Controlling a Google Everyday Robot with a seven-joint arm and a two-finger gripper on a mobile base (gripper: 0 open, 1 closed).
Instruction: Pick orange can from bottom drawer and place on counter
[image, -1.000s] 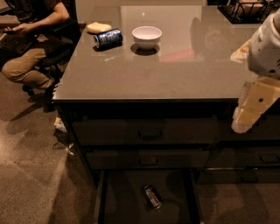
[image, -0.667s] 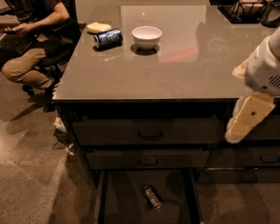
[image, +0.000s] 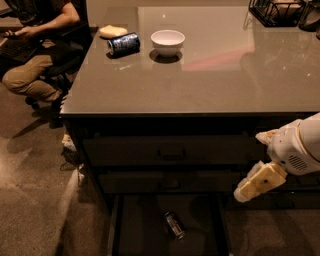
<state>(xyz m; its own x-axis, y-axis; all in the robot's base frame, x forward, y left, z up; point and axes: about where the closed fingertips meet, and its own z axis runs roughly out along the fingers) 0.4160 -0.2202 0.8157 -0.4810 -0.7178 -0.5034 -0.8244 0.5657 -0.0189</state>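
The orange can lies on its side on the floor of the open bottom drawer, near the drawer's middle, and looks dark in the shadow. My gripper hangs at the right in front of the cabinet, at the height of the two closed upper drawers. It is above and to the right of the can and is open and empty. One cream finger points down-left toward the drawer. The glossy counter stretches above.
On the counter's far left are a blue can on its side, a white bowl and a yellow sponge-like item. A wire basket stands at the far right. A seated person is at the left.
My gripper has moved down and to the left, from counter-edge height to the level of the upper drawers. The can and the drawer have not moved.
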